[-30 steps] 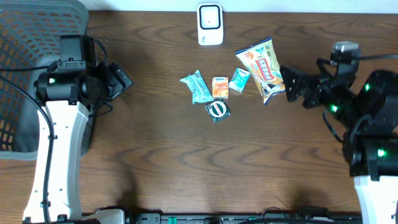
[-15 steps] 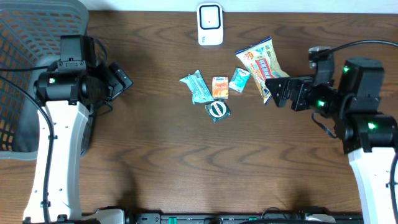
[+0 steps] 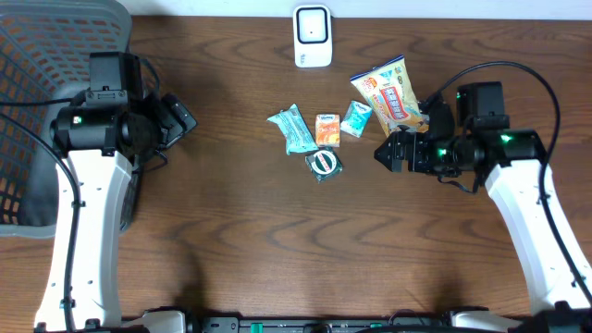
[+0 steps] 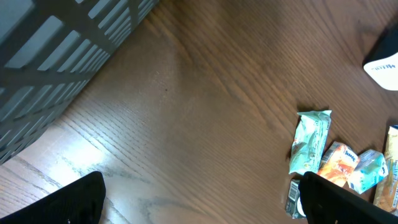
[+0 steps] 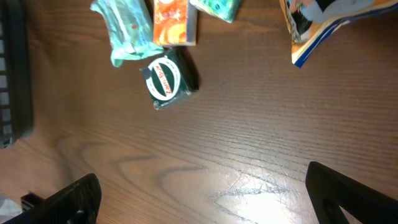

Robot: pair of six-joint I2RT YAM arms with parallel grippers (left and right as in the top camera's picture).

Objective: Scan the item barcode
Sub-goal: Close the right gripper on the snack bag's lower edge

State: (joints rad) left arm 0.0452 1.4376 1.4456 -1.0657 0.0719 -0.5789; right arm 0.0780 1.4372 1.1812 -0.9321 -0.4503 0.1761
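Note:
Several small items lie mid-table: a long teal packet [image 3: 292, 129], an orange packet [image 3: 326, 129], a small teal packet [image 3: 356, 118], a dark green round-labelled pack [image 3: 324, 164] and a large snack bag [image 3: 390, 97]. The white scanner [image 3: 313, 35] stands at the far edge. My right gripper [image 3: 393, 153] is open and empty, just below the snack bag and right of the green pack [image 5: 166, 78]. Only bare wood lies between its fingers [image 5: 205, 196]. My left gripper [image 3: 180, 118] is open and empty, well left of the items; its wrist view shows the teal packet [image 4: 309, 140] ahead.
A grey mesh basket [image 3: 55, 18] fills the far left corner behind the left arm, and its wall shows in the left wrist view [image 4: 56, 56]. The wood between the left gripper and the items is bare.
The right arm has swung left and stretched toward the items; its gripper went from right of the snack bag to just below it. The left arm has not moved.

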